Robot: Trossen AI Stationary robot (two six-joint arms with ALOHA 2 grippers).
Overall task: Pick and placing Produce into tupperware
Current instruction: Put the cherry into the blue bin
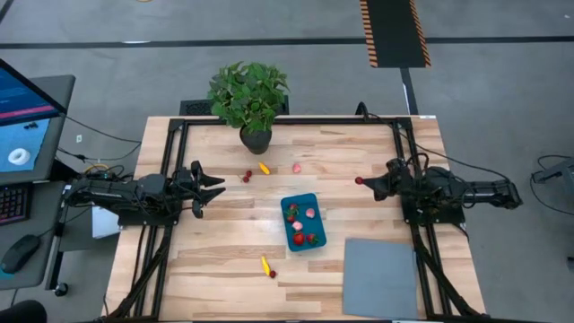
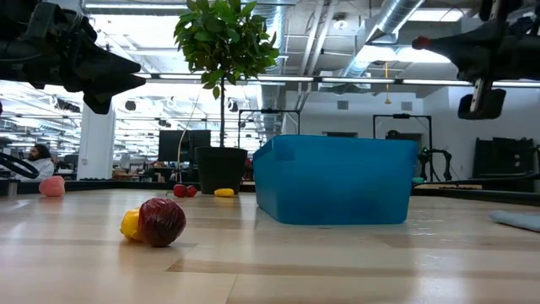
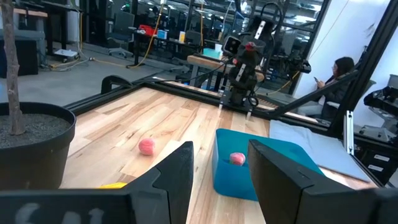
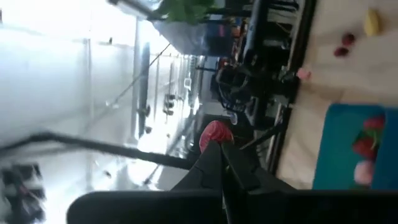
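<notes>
From above, the teal-blue tupperware (image 1: 302, 222) sits near the middle of the wooden counter (image 1: 224, 260), with several red and pink produce pieces (image 1: 299, 239) already inside it. Other pieces lie loose on the boards: a pink piece (image 1: 297, 167) and a yellow piece (image 1: 264, 167) with small red ones beside it near the potted plant (image 1: 250, 103), and a yellow and dark red pair (image 1: 268, 267) toward the near edge. The left gripper (image 1: 213, 187) hangs over the left side of the counter, its jaws spread and empty, which the left wrist view confirms, looking between them at the tub and a pink piece inside it. The right gripper (image 1: 366, 182) is over the right side, and only the right wrist view shows clearly that its jaws are pinching a red piece (image 4: 216, 134); from above that piece is just a red dot at the tips. The low view shows the dark red and yellow pair close up, apart from the tub. A grey mat (image 1: 380, 276) lies at the counter's near right corner. Beyond the counter is a workshop with desks; a seated person (image 3: 339, 70) shows in the left wrist view.
</notes>
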